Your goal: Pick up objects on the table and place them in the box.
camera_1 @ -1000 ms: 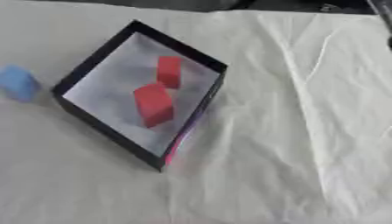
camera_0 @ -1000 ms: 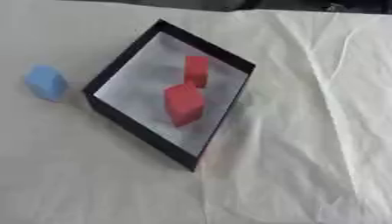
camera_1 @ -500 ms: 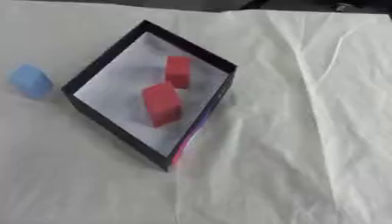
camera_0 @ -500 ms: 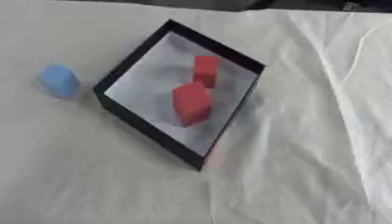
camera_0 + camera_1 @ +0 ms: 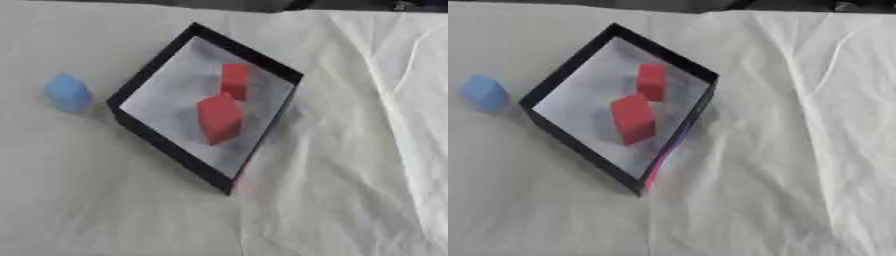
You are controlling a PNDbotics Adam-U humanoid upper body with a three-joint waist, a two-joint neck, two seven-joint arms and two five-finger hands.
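A black box (image 5: 166, 145) sits turned like a diamond on the bench (image 5: 350, 190), which has a white cloth over it. Two red blocks, a big one (image 5: 219, 119) and a small one (image 5: 234, 81), lie inside the box, and a blue block (image 5: 68, 92) lies on the cloth just left of it. No robot hand shows in either view, so I cannot tell if one is spread or pinching.

Soft, even daylight, everything a touch blurred; the box (image 5: 166, 145) throws a faint shadow, perhaps rightward, across the pale cloth (image 5: 350, 190).
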